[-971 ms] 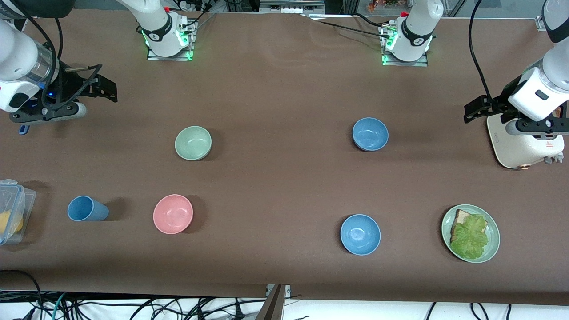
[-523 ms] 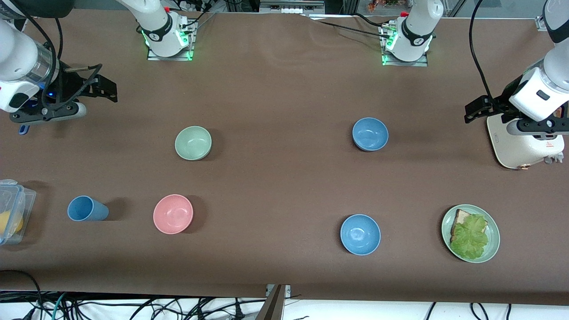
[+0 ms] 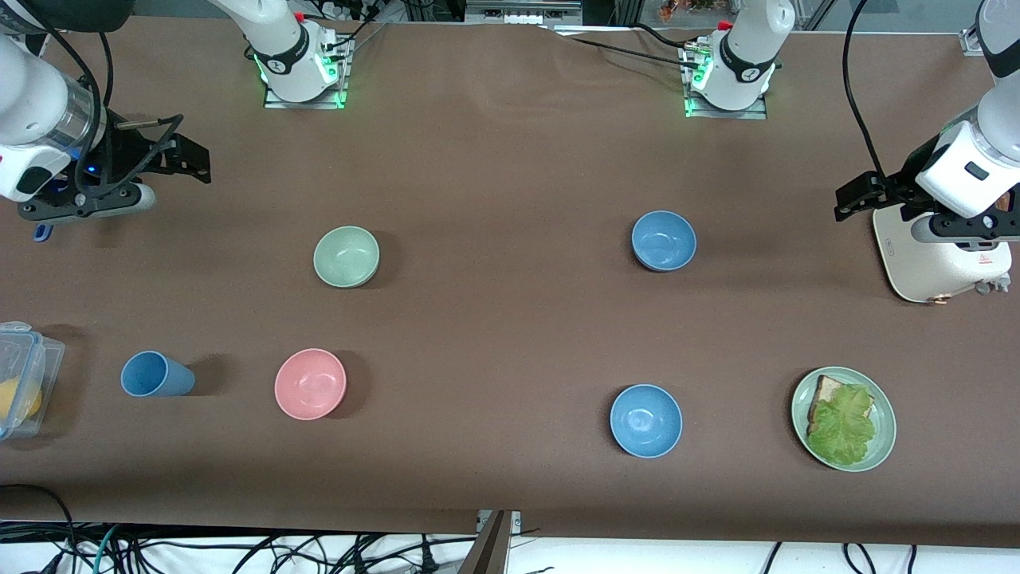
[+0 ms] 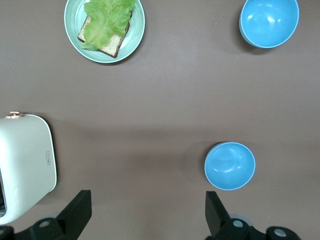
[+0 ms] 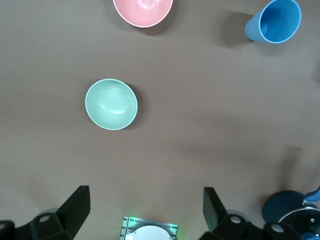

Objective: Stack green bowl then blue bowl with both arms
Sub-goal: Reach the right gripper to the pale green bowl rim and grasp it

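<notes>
The right pincer, wide open and empty, is held off the green bowl, toward the right arm's end of the counter. Toward the left arm's end from that bowl, the blue bowl could be confused with the brighter blue bowl, since the left pincer, equally wide and empty, is poised over neither.

This is a robotics lab set up as a mock kitchen. Two white arms are bolted on metal base plates with green lights at the edge of a worktop under a brown cloth, and loose cables hang along its near edge. The kitchen props are plastic bowls, a cup, a toaster and a plate of bread with lettuce.
</notes>
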`<state>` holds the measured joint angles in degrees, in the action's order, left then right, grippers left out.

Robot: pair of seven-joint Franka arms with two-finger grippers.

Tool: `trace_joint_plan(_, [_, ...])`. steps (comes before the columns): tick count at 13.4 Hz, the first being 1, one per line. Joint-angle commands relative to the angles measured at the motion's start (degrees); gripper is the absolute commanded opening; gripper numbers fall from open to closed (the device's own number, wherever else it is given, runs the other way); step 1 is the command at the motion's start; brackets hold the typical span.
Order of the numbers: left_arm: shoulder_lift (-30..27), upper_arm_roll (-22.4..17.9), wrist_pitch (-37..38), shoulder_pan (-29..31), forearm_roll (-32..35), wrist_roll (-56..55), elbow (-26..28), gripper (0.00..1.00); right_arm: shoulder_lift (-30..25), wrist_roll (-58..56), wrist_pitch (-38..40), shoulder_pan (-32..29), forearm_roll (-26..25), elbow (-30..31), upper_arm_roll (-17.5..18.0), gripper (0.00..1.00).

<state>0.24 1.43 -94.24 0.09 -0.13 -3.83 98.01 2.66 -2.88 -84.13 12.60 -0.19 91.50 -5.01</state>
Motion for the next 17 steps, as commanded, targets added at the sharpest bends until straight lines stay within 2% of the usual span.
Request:
trace_joint_plan(1, [0.0,0.1,0.4,0.2,0.4,0.6,-0.5,1.00,-0.5,-0.5,-3.6,-0.8,1.3,4.7,0.4,1.00])
trace_joint_plan(5, [-0.1,0.5,0.4,-0.3,0.4,0.4,-0.5,1.00,-1.5,-0.4,-20.4,-0.8,4.1,20.4,0.4,1.00])
trace_joint_plan(7, [-0.1,0.7,0.4,-0.5,0.5,0.2,-0.6,1.00,-1.3,0.0,-32.6,-0.7,4.7,29.4,0.9,1.00])
trace_joint_plan(9, [-0.1,1.0,0.4,-0.4,0.4,0.1,-0.6,1.00,0.8,0.4,-43.9,-0.6,4.7,35.7,1.5,1.00])
trace_joint_plan(12, [-0.1,1.0,0.4,-0.4,0.4,0.2,-0.6,1.00,5.9,2.4,-50.3,-0.2,4.8,37.2,3.2,1.00])
trace_joint_plan(17, [-0.1,1.4,0.4,-0.5,0.3,-0.2,-0.6,1.00,10.6,3.5,-61.2,-0.1,4.7,41.6,5.2,0.97])
